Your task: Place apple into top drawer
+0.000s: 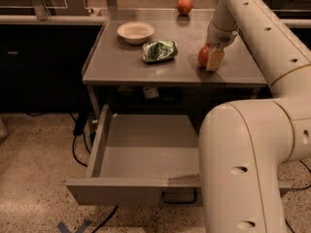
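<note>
Glossy round red apple (203, 56) sits on the right side of the flat grey metal table (126, 62), near its front edge, not in the drawer. The gripper (211, 58) is down at the apple's right side, 1 beige flat pad covering part of the fruit; cannot tell if the claw is clamped on it or loose. The smooth cream-white arm (252, 28), with its rounded shells and small oval holes, fills the right of the view. The top drawer (146, 154) is pulled out under the table: shallow grey metal box with thin side walls and a flat front panel, its dark curved wire handle (180, 198) at the lower edge, only its bare bottom showing inside. 1 shallow cream bowl (135, 31) sits back left, inside looks plain. A crumpled shiny green foil bag (159, 51) lies mid-table. 1 smaller orange round fruit (184, 5) is at the far edge. Speckled stone floor (39, 169), black cables (77, 149) on it
</note>
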Robot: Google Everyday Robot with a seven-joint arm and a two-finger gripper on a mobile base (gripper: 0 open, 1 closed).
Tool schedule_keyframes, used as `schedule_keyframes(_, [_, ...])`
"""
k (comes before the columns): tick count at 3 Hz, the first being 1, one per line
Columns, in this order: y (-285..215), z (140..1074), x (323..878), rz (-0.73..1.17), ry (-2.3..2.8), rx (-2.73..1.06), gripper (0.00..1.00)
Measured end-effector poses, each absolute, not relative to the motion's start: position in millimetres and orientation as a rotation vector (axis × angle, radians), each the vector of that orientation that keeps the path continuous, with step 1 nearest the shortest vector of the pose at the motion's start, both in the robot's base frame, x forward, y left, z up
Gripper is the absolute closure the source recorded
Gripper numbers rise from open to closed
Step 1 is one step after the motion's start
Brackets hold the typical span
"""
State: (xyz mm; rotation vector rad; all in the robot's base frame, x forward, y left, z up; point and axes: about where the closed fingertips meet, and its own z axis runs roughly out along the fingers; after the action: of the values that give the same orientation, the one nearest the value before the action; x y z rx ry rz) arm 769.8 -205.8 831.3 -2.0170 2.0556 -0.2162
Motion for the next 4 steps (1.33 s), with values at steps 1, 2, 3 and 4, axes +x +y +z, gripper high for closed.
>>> schedule_keyframes(1, [-209,849,764,-0.242,2.047,-2.017,1.00])
schedule_keyframes(2, [-215,883,751,-0.292,2.026,-2.008,1.00])
schedule_keyframes(3, [-217,906,733,-0.301,2.007,-2.016,1.00])
schedule_keyframes(4, [-219,922,707,-0.301,1.998,-2.006,1.00])
